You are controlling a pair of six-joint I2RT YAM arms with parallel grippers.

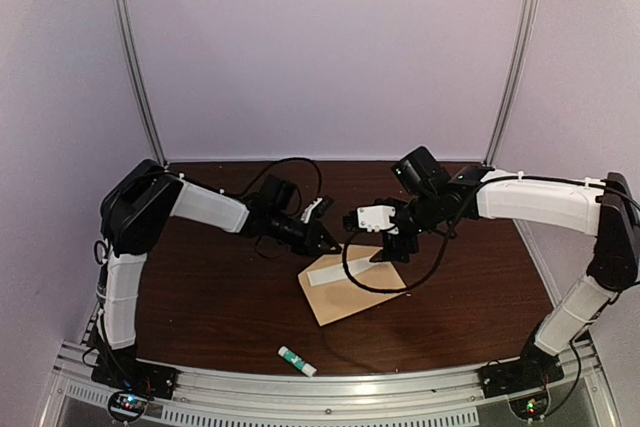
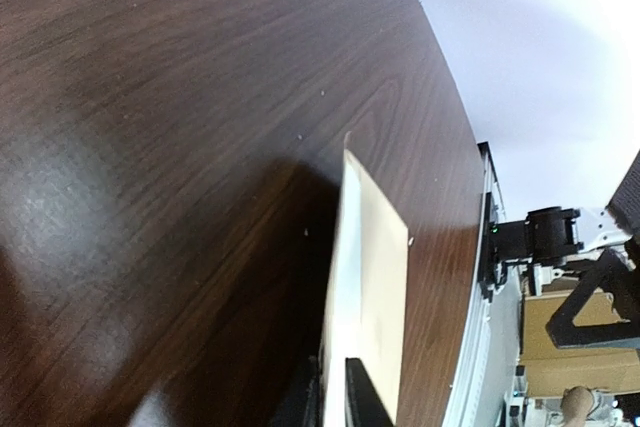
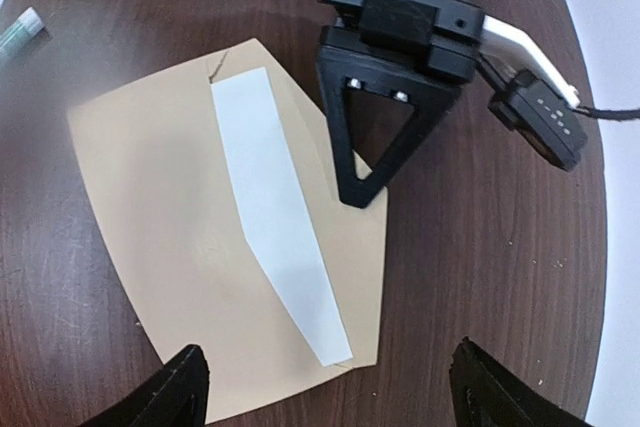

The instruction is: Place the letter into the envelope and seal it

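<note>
The tan envelope (image 1: 350, 289) lies on the dark wooden table, with a white strip (image 3: 275, 212) running across its upper face. My left gripper (image 1: 328, 240) is shut on the envelope's far edge. In the left wrist view the paper (image 2: 375, 247) stands edge-on between the two fingers of that gripper (image 2: 338, 377). The same gripper shows in the right wrist view (image 3: 360, 187), its tip at the envelope's (image 3: 160, 197) edge. My right gripper (image 3: 335, 397) is open and empty, hovering over the envelope's corner; it also shows in the top view (image 1: 390, 250). The cream bordered letter is not in view.
A white and green glue stick (image 1: 297, 360) lies near the table's front edge, also seen in the right wrist view (image 3: 20, 32). Black cables loop over the table by both wrists. The table's right edge (image 2: 470, 277) is well away from the envelope.
</note>
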